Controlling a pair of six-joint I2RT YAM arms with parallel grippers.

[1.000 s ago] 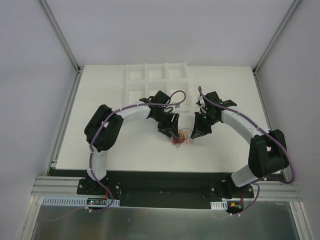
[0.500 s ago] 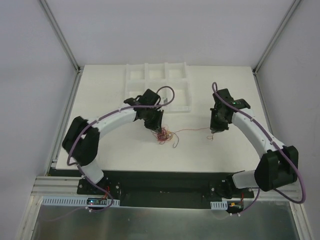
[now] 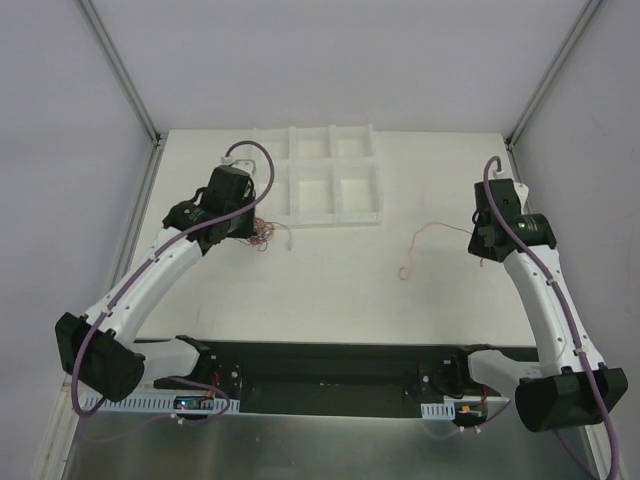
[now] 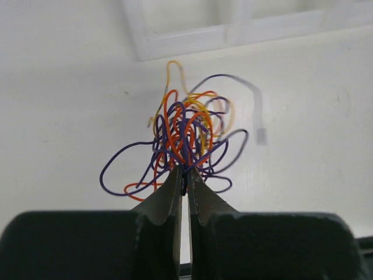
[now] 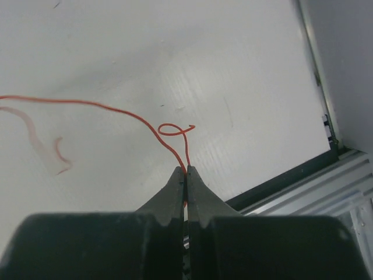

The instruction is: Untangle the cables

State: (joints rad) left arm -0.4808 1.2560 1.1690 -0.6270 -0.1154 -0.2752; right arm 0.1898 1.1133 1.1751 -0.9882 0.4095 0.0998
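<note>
So, left gripper (image 4: pixel 185 175): I see the fingers pinched nearly together, clamped on the bottom of the knot.
Cables (image 4: pixel 186 137): a small knot of red-orange, dark purple and yellow-tan loops fanning out straight ahead of the left fingertips; purple loops sag to either side of them.
White tray (image 4: pixel 192 41): beyond the knot, ahead of the left gripper, its near rim just past the topmost loops.
Right gripper (image 5: pixel 186 172): fingers pressed together on one thin strand.
Red-orange wire (image 5: pixel 81 103): held at the right fingertips, with a small curl just ahead of them, then a long run off to the gripper's left over the table (image 3: pixel 330 300). Whether its far end touches the surface, I cannot tell.
Spacing: from the top camera, I read the wire as well apart from the knot, with the grippers at opposite sides of the table.
</note>
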